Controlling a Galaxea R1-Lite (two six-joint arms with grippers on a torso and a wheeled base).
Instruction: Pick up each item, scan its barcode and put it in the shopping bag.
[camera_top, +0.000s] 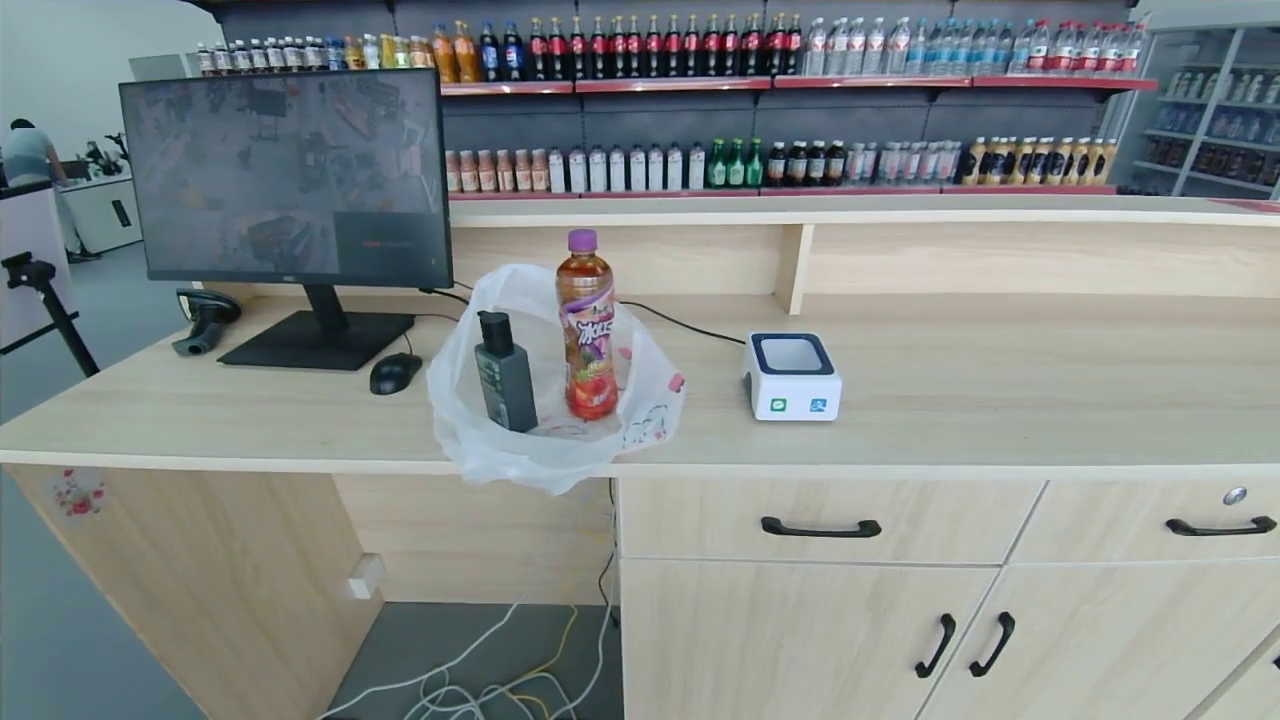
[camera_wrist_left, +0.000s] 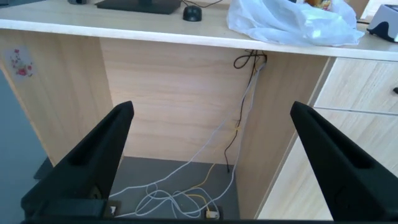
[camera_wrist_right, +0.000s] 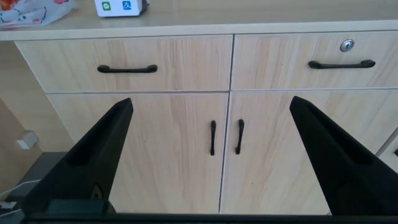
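The left fingers (camera_wrist_left: 99, 155) stand wide apart, holding nothing. Straight beyond the gap between them is the open space under the desk (camera_wrist_left: 124, 30), where loose cables (camera_wrist_left: 180, 196) lie on the floor. Farther off, the white shopping bag (camera_top: 555, 445) sits at the desk's front edge, well apart from these fingers. In it stand an orange drink bottle (camera_top: 588, 330) with a purple cap and, just beside it, a dark grey bottle (camera_top: 504, 375), both upright. The right fingers (camera_wrist_right: 99, 155) are likewise spread wide and empty, facing two cabinet doors (camera_wrist_right: 186, 155) below a pair of drawers (camera_wrist_right: 124, 62). A small white scanner box (camera_top: 791, 377) sits on the desk beyond them, near the bag. A monitor (camera_top: 290, 180), a mouse (camera_top: 395, 373) and a handheld scanner (camera_top: 205, 320) stand past the bag's other side.
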